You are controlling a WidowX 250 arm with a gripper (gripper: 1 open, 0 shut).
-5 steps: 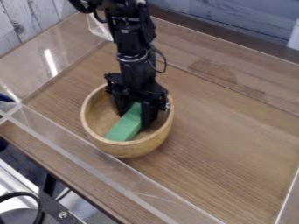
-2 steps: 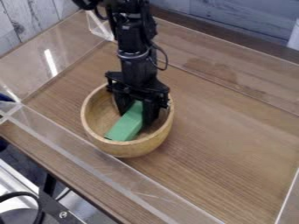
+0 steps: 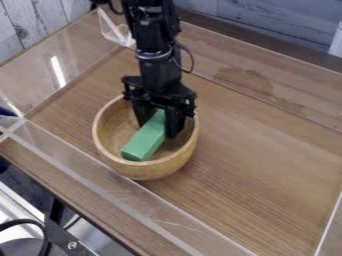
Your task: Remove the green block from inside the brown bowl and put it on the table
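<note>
Okay, gripper (image 3: 160, 118) jaws clamp the green block (image 3: 147, 138) at its upper end; I'd lift straight (1 slow pull) to clear the brown bowl (image 3: 112, 155) rim.

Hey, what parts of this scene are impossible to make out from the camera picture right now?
- The upper end of the green block: covered by the tool, so contact with the fingers cannot be confirmed.
- The far inner wall of the brown bowl: hidden behind the tool.
- The arm's top: cut off by the picture's upper edge.
- The table at the near left: blurred by the clear acrylic wall and its glare.
</note>
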